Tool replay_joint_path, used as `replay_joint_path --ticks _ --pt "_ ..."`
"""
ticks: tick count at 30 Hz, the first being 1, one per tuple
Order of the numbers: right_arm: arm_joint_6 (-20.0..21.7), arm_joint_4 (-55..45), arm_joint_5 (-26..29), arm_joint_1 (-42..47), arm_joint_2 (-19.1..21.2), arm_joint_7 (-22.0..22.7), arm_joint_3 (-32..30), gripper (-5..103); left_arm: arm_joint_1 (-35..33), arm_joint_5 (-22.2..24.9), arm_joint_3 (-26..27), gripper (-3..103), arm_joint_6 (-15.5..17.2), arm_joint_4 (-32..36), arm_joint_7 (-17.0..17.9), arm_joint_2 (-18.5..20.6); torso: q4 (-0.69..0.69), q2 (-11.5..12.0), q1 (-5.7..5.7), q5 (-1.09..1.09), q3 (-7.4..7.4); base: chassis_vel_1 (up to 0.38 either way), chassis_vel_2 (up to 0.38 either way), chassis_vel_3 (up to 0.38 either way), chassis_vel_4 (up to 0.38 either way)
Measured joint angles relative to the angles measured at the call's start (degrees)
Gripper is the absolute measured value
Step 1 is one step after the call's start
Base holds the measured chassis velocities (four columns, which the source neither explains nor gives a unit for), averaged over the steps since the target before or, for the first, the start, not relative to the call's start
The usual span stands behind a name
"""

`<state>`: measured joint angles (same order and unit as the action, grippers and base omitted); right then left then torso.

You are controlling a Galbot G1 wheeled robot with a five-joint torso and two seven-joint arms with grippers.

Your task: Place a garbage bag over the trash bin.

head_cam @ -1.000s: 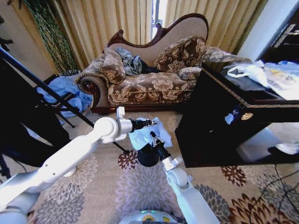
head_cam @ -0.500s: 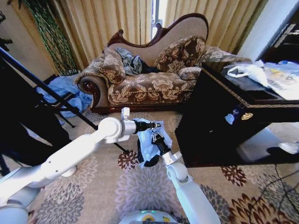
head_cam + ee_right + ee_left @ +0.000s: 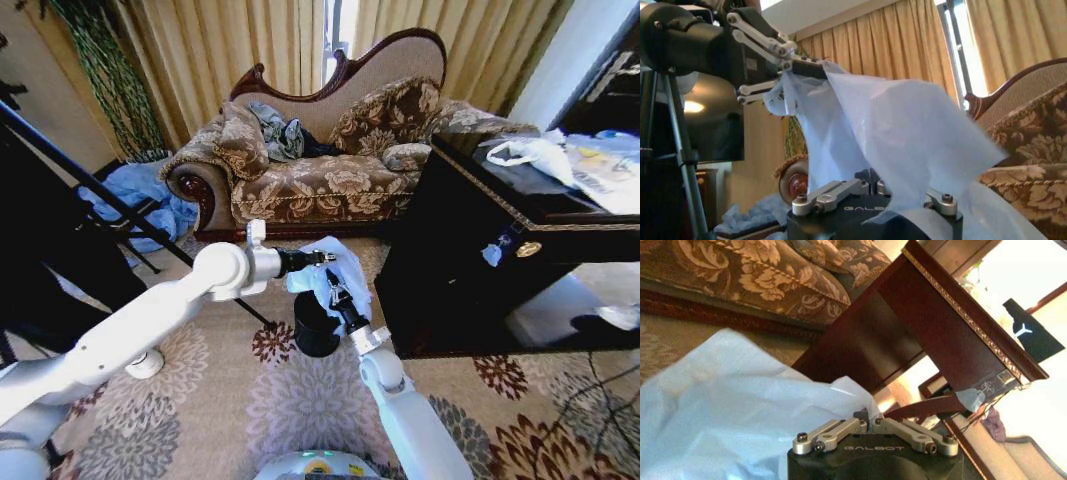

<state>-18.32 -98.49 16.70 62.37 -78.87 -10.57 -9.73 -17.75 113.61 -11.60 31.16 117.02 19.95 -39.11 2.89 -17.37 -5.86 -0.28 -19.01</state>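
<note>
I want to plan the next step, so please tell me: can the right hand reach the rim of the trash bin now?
Probably not freely. The right hand is shut on the garbage bag just above the trash bin, and the left hand holds the same bag, so the plastic hangs between them over the rim.

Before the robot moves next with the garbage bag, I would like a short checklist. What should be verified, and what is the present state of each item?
1. Left gripper shut on the garbage bag: ok; the right wrist view shows its fingers pinching the edge.
2. Right gripper shut on the bag: ok, plastic drapes from it.
3. Bag held above the trash bin: ok.
4. Bin upright on the carpet: ok.
5. Bag mouth opened wide enough for the rim: cannot tell, the plastic is bunched.
6. Bag over the rim: not ok, the bin's side is bare.
</note>
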Motion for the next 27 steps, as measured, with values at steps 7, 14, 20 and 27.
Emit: replay_joint_path --ticks 7,14,20,27 --pt "-0.02 2.05 -0.22 -2.18 -0.81 0.07 1.51 0 -1.75 0.14 1.18 0 0.12 0.77 -0.20 0.55 0.00 0.00 0.00 0.00 0.00 0.000 0.000 0.000 0.000" --pt "-0.56 5.01 -0.80 -4.39 -1.51 1.13 4.04 0 -3.14 0.20 1.82 0 0.15 1.19 -0.56 0.53 0.00 0.00 0.00 0.00 0.00 0.000 0.000 0.000 0.000" --pt "-1.15 6.79 -1.37 -6.02 -1.99 1.43 4.15 0 -3.72 0.76 2.65 0 0.15 1.36 -0.73 0.70 0.00 0.00 0.00 0.00 0.00 0.000 0.000 0.000 0.000" --pt "-0.17 6.27 -0.02 -7.53 -1.32 1.88 3.32 0 -5.06 1.12 4.10 0 0.15 1.63 -0.87 1.48 0.00 0.00 0.00 0.00 0.00 0.000 0.000 0.000 0.000"
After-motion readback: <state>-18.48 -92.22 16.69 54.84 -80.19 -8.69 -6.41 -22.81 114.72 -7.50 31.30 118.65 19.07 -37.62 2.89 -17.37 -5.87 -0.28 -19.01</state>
